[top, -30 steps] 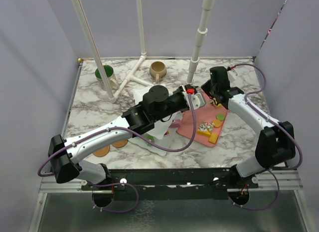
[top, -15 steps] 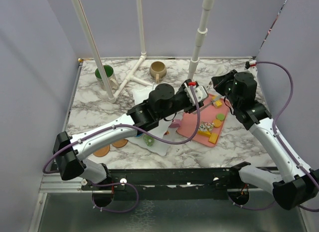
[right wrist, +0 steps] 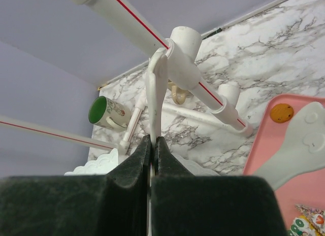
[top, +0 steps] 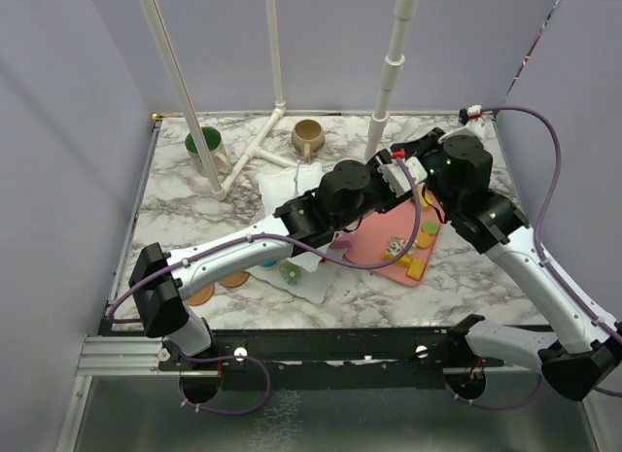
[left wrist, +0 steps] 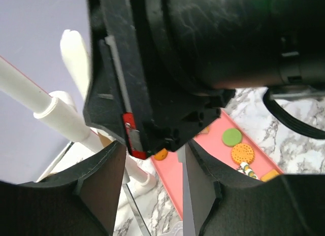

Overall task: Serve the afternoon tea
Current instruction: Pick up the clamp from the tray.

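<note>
**A:** Two arms meet over the upper end of the pink tray (top: 374,243) in our overhead view, the left arm (top: 243,248) from lower left, the right arm (top: 525,248) from the right. Where are the pastries (top: 420,243)?

**B:** Just below that meeting point, on the tray. The stand (top: 282,191) lies to its left. We judge our left arm nearer.

**A:** Left wrist view?

**B:** Our left gripper (left wrist: 152,182) stands spread, and we see nothing clearly held. The right arm's black housing looms beyond it, with pastries at lower right.

**A:** Right wrist view?

**B:** Our right gripper (right wrist: 152,144) is pressed together, pinching a pale tong blade (right wrist: 155,94) that runs straight up the frame.
</note>
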Available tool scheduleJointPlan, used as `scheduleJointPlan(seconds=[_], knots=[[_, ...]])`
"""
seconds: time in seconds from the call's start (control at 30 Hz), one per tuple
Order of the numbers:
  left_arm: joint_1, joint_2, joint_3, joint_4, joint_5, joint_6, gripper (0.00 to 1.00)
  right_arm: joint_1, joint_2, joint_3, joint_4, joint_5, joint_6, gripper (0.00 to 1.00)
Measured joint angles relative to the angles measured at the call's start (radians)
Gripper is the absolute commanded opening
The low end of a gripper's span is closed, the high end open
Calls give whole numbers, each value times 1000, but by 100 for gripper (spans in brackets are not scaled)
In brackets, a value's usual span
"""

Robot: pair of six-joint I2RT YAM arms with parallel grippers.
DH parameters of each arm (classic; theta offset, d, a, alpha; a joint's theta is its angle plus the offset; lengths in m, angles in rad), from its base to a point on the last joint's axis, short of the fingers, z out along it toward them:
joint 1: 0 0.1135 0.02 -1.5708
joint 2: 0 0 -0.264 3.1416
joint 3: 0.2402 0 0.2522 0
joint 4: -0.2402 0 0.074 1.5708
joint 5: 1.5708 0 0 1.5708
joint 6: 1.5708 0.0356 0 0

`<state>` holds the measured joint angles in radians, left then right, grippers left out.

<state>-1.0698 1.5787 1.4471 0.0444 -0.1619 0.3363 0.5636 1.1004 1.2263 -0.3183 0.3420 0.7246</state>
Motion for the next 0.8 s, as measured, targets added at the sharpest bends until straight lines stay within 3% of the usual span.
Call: scheduleJointPlan(seconds=[0.57,0.8], knots=[[8,0,-32,64,-165,45,46,34,-24,24,-42,3,27,0],[8,0,-32,58,-166,43,27,39,-35,33,-43,-28,34,0]])
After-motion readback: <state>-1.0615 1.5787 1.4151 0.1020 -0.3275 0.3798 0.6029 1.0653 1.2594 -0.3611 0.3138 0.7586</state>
